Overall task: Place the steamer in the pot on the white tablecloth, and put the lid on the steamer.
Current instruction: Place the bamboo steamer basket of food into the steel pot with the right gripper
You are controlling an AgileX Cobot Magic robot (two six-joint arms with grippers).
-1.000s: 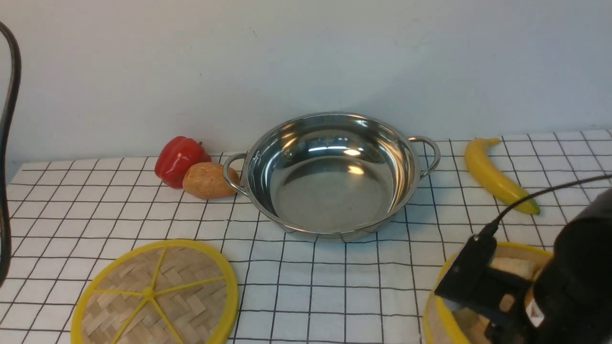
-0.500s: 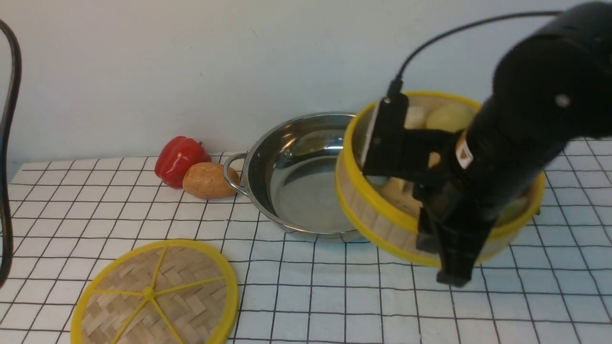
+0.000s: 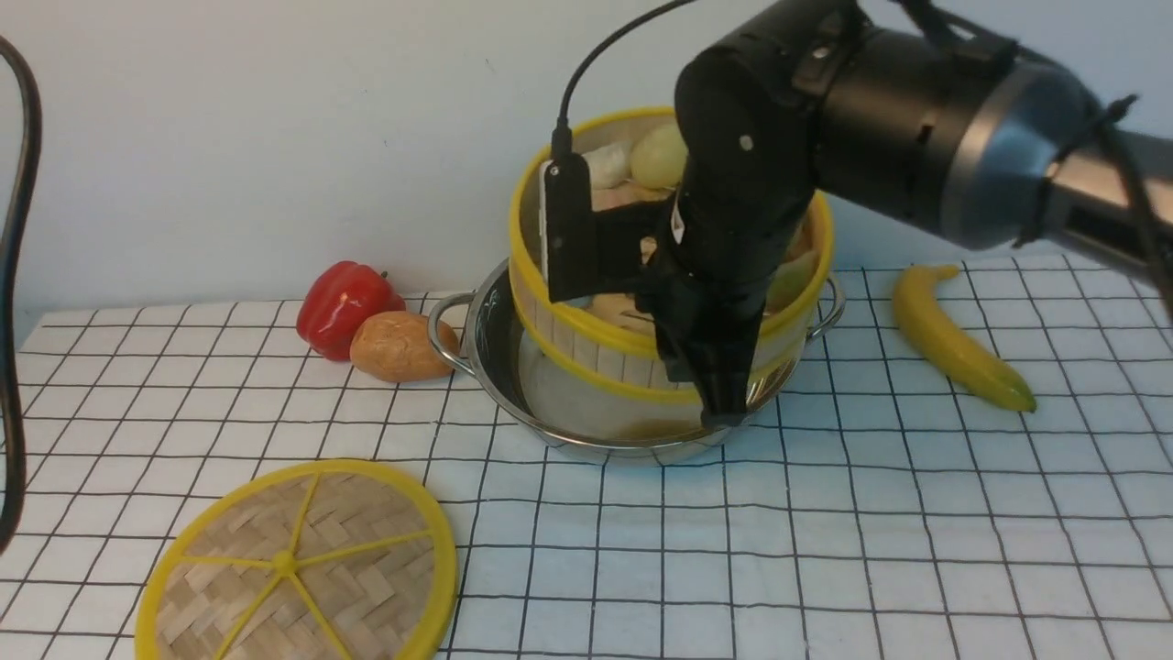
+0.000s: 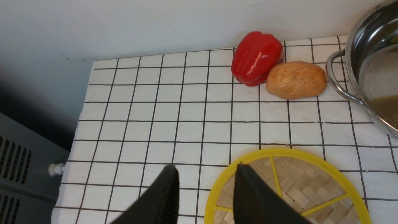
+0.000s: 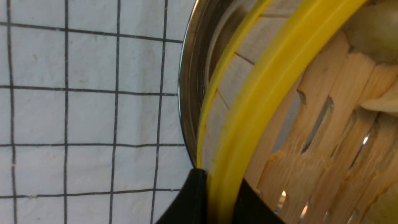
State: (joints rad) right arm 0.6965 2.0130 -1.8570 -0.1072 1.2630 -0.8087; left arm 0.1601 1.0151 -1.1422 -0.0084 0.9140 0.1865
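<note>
The steamer (image 3: 586, 353), a yellow-rimmed bamboo basket with pale buns, hangs tilted over the steel pot (image 3: 490, 353) on the white tablecloth (image 3: 916, 532); its lower edge dips inside the pot's rim. My right gripper (image 3: 710, 385) is shut on the steamer's near rim. In the right wrist view the right gripper (image 5: 222, 186) pinches the steamer's yellow rim (image 5: 267, 81) next to the pot's wall (image 5: 186, 93). The lid (image 3: 298, 564) lies flat at front left. My left gripper (image 4: 205, 174) is open above the lid's edge (image 4: 304, 180).
A red pepper (image 3: 344, 307) and a brown potato (image 3: 399, 346) lie against the pot's left handle. A banana (image 3: 953, 339) lies to the right of the pot. A wall stands close behind. The table's left edge (image 4: 84, 124) drops off beside the left gripper.
My right arm has lifted the steamer from the front right of the table, carried it left and back, and brought it over the pot. The lid has not moved.
</note>
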